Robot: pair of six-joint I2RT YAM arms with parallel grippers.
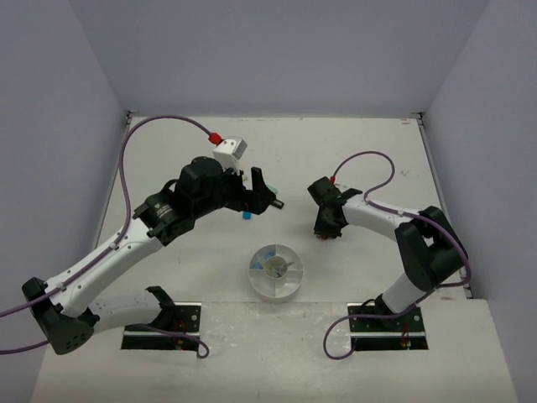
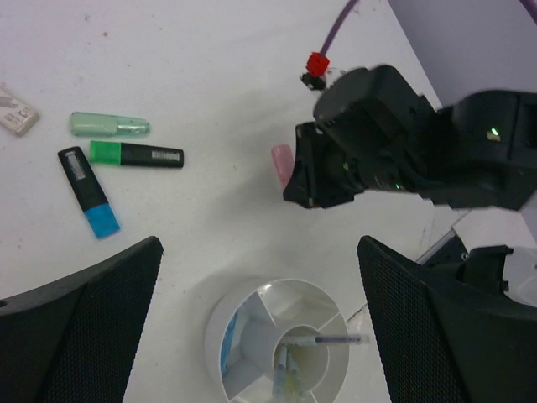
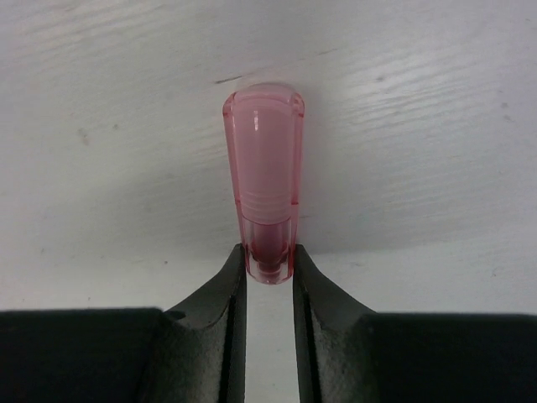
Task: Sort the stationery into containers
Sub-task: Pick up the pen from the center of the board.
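The round white dish (image 1: 254, 277) stands at the near middle, and also shows in the left wrist view (image 2: 216, 323). Thin pens (image 2: 289, 369) stand in its centre cup, one grey pen (image 2: 336, 340) lies across the cup, and something blue sits in a left wedge. My left gripper (image 2: 258, 245) is open and empty, high above the dish. My right gripper (image 3: 268, 256) is shut on the end of a pink highlighter (image 3: 264, 176), low over the table right of the dish (image 1: 321, 238). A green-and-black highlighter (image 2: 134, 154), a blue-and-black highlighter (image 2: 88, 191), a pale green one (image 2: 109, 125) and an eraser (image 2: 17, 113) lie on the table.
The right arm's black wrist (image 2: 403, 151) fills the space right of the loose items. Purple cables (image 1: 168, 122) loop over the table's far part. White walls close the table's left, far and right sides.
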